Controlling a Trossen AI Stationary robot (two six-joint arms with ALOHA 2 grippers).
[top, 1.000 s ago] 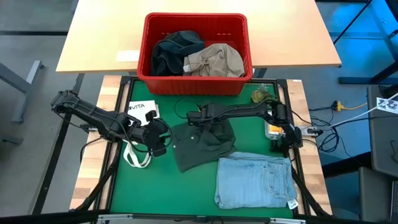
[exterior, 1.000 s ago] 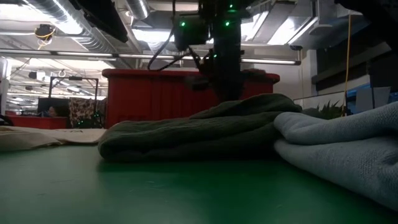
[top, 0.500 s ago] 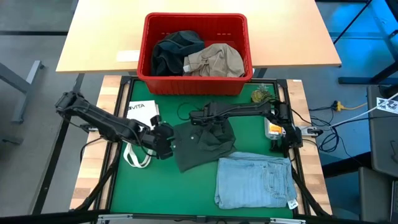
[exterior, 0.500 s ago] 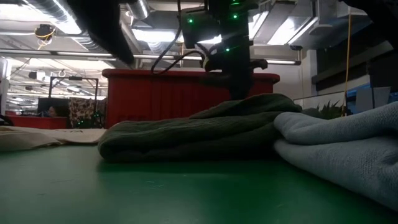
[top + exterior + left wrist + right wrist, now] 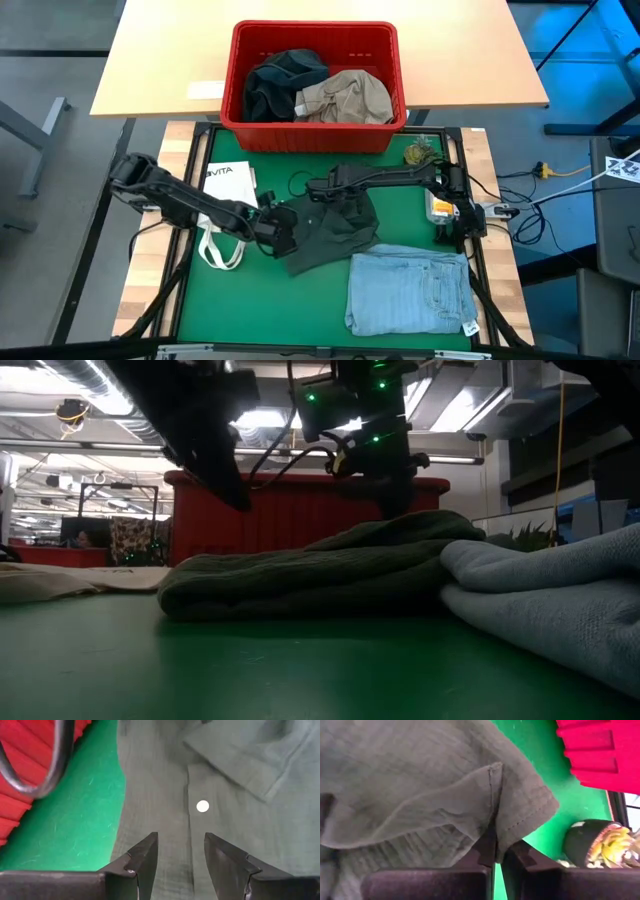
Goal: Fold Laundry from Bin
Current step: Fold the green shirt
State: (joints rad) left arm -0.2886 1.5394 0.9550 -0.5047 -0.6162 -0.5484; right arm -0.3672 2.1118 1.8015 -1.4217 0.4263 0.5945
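R claw (image 5: pixel 495 851) pinching green shirt (image 5: pixel 325 232); L claw (image 5: pixel 181 855) open over it.

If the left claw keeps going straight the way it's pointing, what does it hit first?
Most likely the dark green shirt: the open left claw points at its button placket, near the white button. How far off the cloth lies is unclear.
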